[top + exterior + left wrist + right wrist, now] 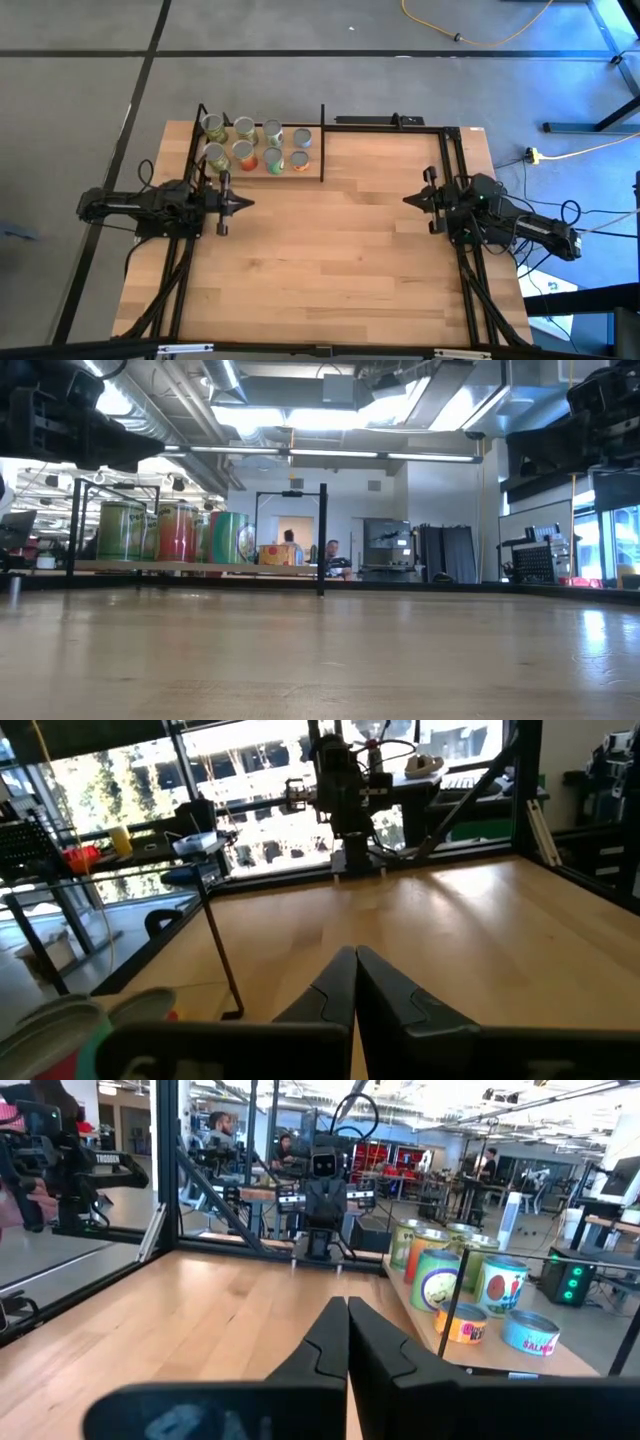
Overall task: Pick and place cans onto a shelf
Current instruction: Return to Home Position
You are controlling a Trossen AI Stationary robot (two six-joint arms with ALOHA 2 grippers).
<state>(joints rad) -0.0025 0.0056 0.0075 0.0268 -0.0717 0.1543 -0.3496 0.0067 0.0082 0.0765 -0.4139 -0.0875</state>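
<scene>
With the cans (pixel 257 146) on the shelf (pixel 322 150) at 11 o'clock, left fingers (pixel 330 995) at 9 and right fingers (pixel 322 1350) at 3 were pressed together, empty; a left-arm swing toward 12 could jolt the shelf.

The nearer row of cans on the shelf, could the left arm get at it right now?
Probably yes. The left gripper, shut, sits just short of the shelf, with only bare table between it and the near cans.

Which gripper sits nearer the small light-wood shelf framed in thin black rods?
Left. The left gripper, shut, is just off the light-wood shelf's near edge. The right gripper, also shut, sits far off, past the shelf's right end.
</scene>
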